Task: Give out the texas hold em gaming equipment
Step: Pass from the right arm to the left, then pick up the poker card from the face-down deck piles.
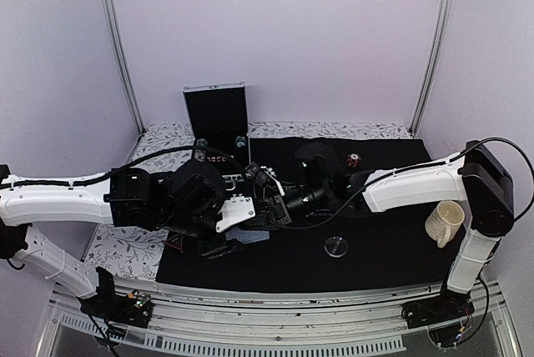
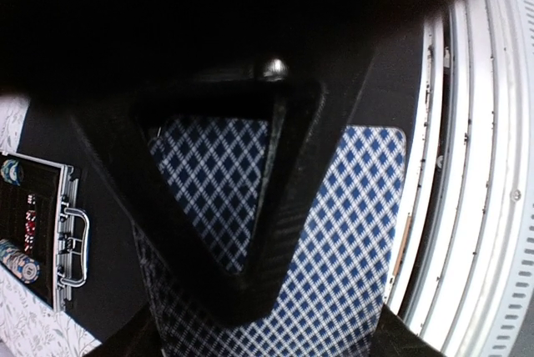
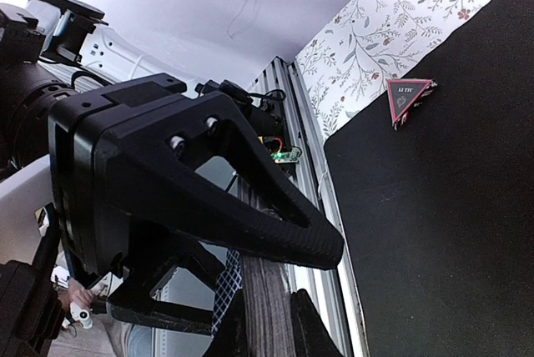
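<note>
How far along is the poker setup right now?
Looks partway done: the red triangle marker, clear disc and one red-black chip are laid out. In hand: the right gripper is shut on playing cards, with the left gripper holding them too. Left: chips sit in the metal case.

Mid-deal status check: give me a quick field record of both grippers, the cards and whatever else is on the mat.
left gripper: holding the playing cards, its fingers at their two sides
right gripper: shut on playing cards, a patterned edge showing between its fingers
red triangle marker: flat on the black mat, untouched
clear disc: on the mat, near side, free
red-black chip: far side of the mat
chip case: open, behind the mat
mug: right end of the mat
</note>
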### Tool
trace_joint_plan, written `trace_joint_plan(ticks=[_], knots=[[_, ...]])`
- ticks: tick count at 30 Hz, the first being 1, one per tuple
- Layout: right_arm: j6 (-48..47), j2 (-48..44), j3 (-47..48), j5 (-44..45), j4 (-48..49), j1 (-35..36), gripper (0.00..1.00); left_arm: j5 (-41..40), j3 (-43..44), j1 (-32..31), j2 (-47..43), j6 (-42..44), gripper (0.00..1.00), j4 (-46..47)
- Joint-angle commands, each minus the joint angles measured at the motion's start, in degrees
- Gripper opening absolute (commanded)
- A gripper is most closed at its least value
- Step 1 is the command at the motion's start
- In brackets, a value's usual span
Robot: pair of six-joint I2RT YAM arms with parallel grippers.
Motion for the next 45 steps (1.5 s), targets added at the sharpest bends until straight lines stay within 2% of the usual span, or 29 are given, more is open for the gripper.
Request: trace_joint_plan(ticks=[1, 8, 13, 17, 38, 45], knots=[[-0.25, -3.69, -0.66, 0.16, 1.46, 0.70, 0.14, -0.22, 0.72, 0.91, -0.32, 0.49, 0.52, -0.20], [-2.59, -4.85, -0.99, 4.44, -3.04, 0.59, 0.45, -0.67, 0.04, 0.92, -2.20, 0.59, 0.49, 0.15], [-4.56, -6.34, -1.09, 7.07, -6.88, 0.62, 0.53, -0.40, -0.07, 0.89, -2.73, 0.57, 0.48, 0.08], [-6.02, -8.05, -1.46, 8.81, -9.37, 0.40, 0.56, -0.25, -0.07, 0.91, -2.81, 0.60, 0.48, -0.24], [-9.38, -13.33, -3.61, 15.11, -17.98, -1.19, 0.53, -1.09, 0.15, 0.91, -2.39, 0.68, 0.46, -0.30], [-9.01, -13.39, -3.21, 11.49, -16.14, -1.18, 0.36, -1.37, 0.19, 0.93, -2.12, 0.55, 0.46, -0.37]])
